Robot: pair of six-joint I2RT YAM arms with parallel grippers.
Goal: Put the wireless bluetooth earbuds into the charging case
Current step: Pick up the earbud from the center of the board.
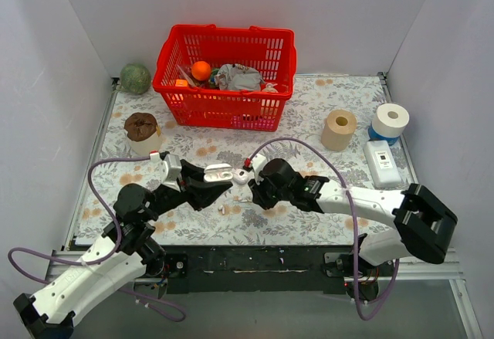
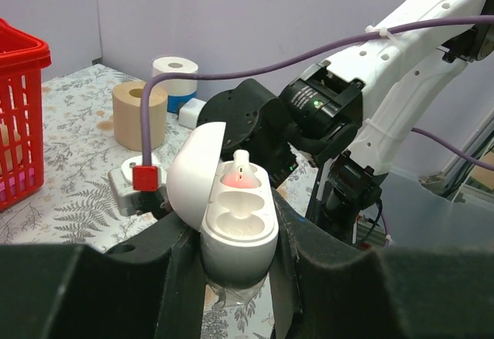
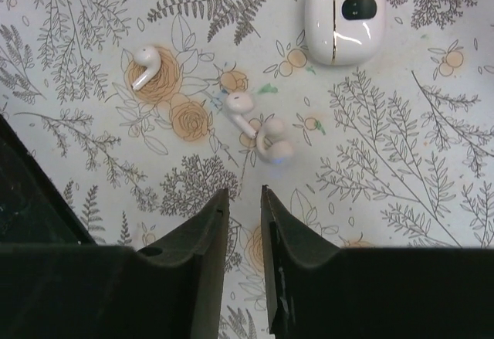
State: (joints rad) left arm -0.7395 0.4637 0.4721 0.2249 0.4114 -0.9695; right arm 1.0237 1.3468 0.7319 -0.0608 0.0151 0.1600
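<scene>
My left gripper (image 2: 235, 238) is shut on an open white charging case (image 2: 239, 227), held above the cloth with its lid up. One white earbud (image 2: 241, 173) sits in the far slot and glows red; the near slot is empty. In the top view the case (image 1: 218, 174) sits between both grippers. My right gripper (image 3: 245, 192) is open by a narrow gap and empty, hovering over the cloth. Three loose white earbuds lie ahead of it: one (image 3: 145, 67) to the left, and two touching (image 3: 241, 107) (image 3: 274, 142) just past its fingertips. Loose earbuds (image 1: 224, 208) also show in the top view.
A second white case (image 3: 344, 15), closed, lies on the floral cloth just ahead of my right gripper. A red basket (image 1: 224, 65) stands at the back. A tan roll (image 1: 339, 129), a white roll (image 1: 390, 120) and a white box (image 1: 383, 162) stand at the right. The right arm (image 2: 324, 115) is close to the right of the held case.
</scene>
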